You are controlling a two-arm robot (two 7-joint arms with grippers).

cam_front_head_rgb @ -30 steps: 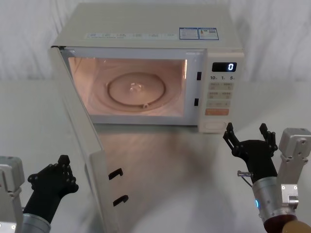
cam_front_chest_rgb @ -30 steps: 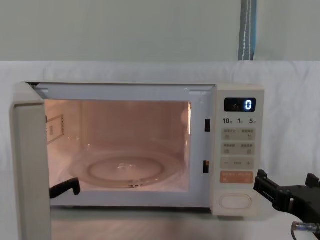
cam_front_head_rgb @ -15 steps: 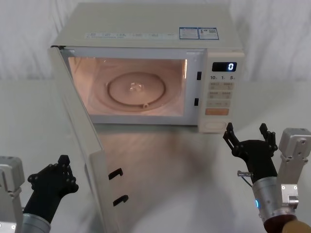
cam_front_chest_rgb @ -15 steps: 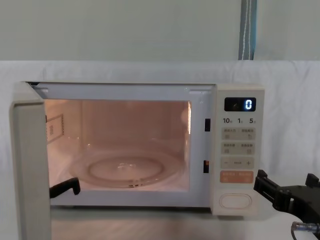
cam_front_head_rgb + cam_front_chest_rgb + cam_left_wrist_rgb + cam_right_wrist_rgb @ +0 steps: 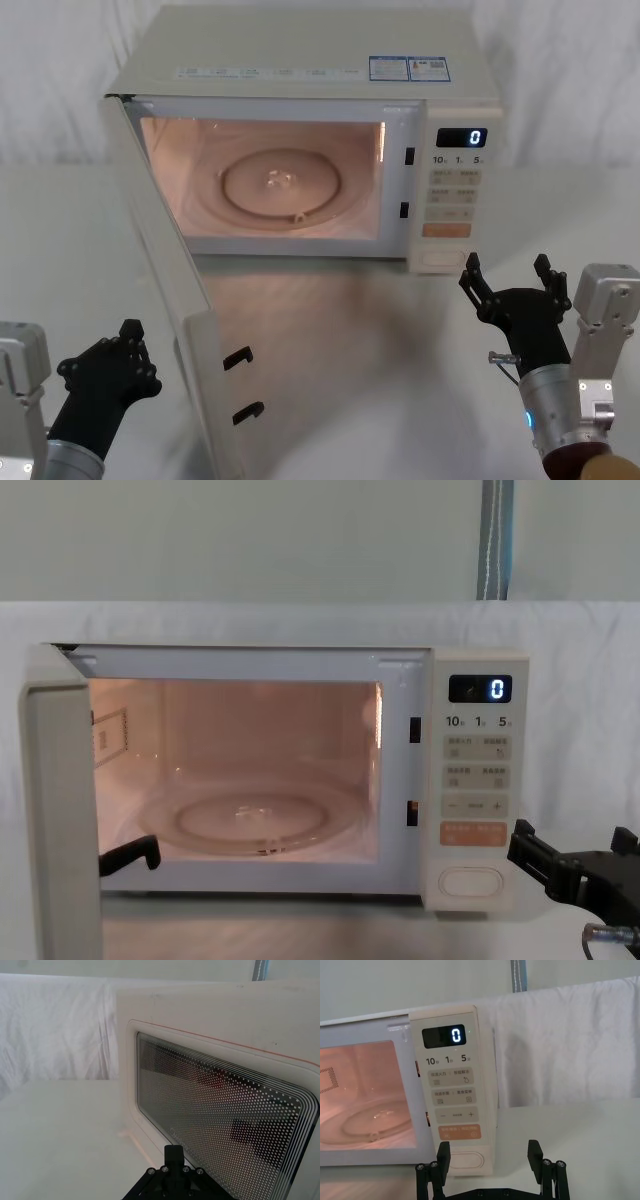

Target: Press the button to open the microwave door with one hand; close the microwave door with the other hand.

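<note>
A: Item, microwave door (image 5: 165, 300): swung wide open on its left hinge, free edge pointing near, toward you. Cavity lit.

B: Nearest tool?

A: Your left gripper (image 5: 105, 375), low at near left, just left of the door's outer face; whether its prongs are spread cannot be told. The window fills the right part of its wrist view, so a push rightward and far closes it.

B: Right gripper (image 5: 512, 285)?

A: Prongs spread, empty, near right, just in front of the button (image 5: 467, 1159), not touching.
</note>
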